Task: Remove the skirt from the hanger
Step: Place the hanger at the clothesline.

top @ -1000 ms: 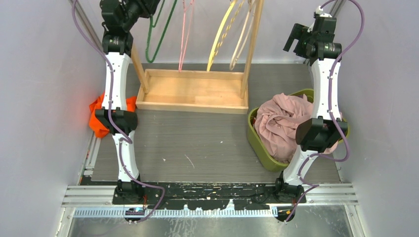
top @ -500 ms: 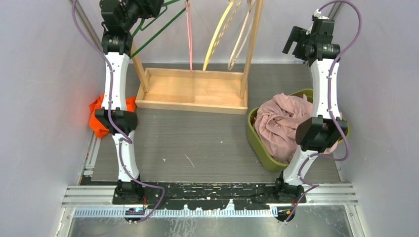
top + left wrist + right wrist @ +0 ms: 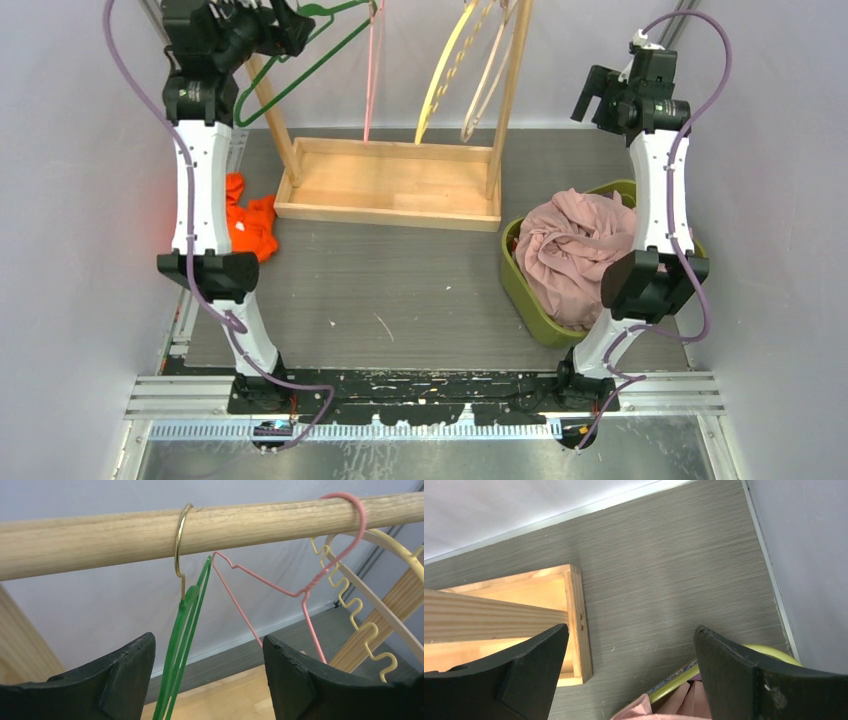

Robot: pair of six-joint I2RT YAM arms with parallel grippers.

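Observation:
A bare green hanger [image 3: 300, 70] hangs by its gold hook from the wooden rod [image 3: 100, 535], with no garment on it. My left gripper [image 3: 207, 640] is open, and the green hanger [image 3: 187, 625] passes loosely between its jaws, nearer the left one. In the top view the left gripper [image 3: 285, 25] is high at the rack's left end. An orange cloth [image 3: 250, 222] lies crumpled on the table by the left arm. A pink cloth [image 3: 570, 250] fills the green basket [image 3: 520, 285]. I cannot tell which cloth is the skirt. My right gripper [image 3: 631, 630] hangs open and empty above the table.
The wooden rack base [image 3: 390, 185] sits at the back centre. A pink wire hanger [image 3: 280, 587] and yellow and cream hangers [image 3: 445, 70] hang empty on the rod. The basket rim [image 3: 674, 680] and pink cloth [image 3: 644, 710] show under the right gripper. Walls stand close on both sides.
My left gripper has opened around the green hanger, which still hangs from the rod. The left arm has shifted left, uncovering more of the orange cloth. The right arm barely moved.

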